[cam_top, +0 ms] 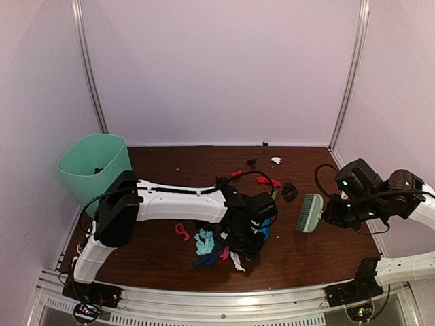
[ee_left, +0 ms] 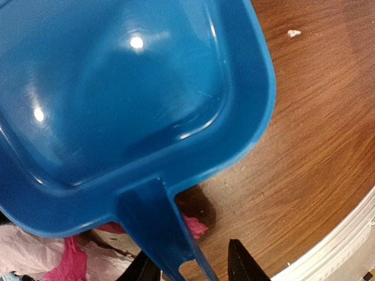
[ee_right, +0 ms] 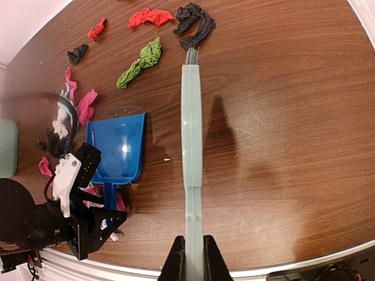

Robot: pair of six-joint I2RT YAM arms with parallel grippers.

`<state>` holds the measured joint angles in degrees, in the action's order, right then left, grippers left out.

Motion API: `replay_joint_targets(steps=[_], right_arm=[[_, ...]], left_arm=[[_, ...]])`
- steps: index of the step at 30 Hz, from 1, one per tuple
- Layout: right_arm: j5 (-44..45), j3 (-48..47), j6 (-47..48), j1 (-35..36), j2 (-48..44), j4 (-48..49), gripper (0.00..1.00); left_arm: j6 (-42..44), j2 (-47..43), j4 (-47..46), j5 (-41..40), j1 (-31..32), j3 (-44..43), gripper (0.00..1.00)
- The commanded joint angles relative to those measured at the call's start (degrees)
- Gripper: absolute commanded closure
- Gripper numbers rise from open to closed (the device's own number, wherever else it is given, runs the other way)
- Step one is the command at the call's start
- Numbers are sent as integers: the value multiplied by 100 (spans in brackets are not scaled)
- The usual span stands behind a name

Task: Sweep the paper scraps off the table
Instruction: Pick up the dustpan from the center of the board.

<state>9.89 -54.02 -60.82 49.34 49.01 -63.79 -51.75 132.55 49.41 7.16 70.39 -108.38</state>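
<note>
A dark reddish-brown wood-grain table (cam_top: 326, 238) with a silver metal edge carries scattered paper scraps. A blue plastic dustpan (ee_right: 117, 146) is near its middle. Just left of the dustpan lies a pile: a cyan scrap (cam_top: 204, 240), a navy scrap (cam_top: 207, 259) and a white scrap (cam_top: 236, 261), with a pink scrap (cam_top: 182, 231) further left. Beyond the dustpan lie a green scrap (ee_right: 140, 61), a red scrap (ee_right: 151, 16), a smaller red scrap (ee_right: 96, 28) and a small black scrap (ee_right: 76, 54). Beyond it to the right lies a dark twisted scrap (ee_right: 193, 23). Far past the dustpan, near the back edge, is a small white scrap (cam_top: 276, 160).
</note>
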Motion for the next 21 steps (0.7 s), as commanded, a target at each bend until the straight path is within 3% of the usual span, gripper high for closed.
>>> replay_joint_targets(steps=[1, 9, 21], right_arm=[[106, -22, 9, -34, -41, 55, 100], [94, -24, 16, -34, 89, 221, 100], [507, -323, 84, -35, 40, 14, 100]], left_arm=[[-69, 128, -23, -221, 10, -213, 49], [48, 109, 192, -454, 11, -412, 69], [154, -448, 478, -952, 10, -374, 73]])
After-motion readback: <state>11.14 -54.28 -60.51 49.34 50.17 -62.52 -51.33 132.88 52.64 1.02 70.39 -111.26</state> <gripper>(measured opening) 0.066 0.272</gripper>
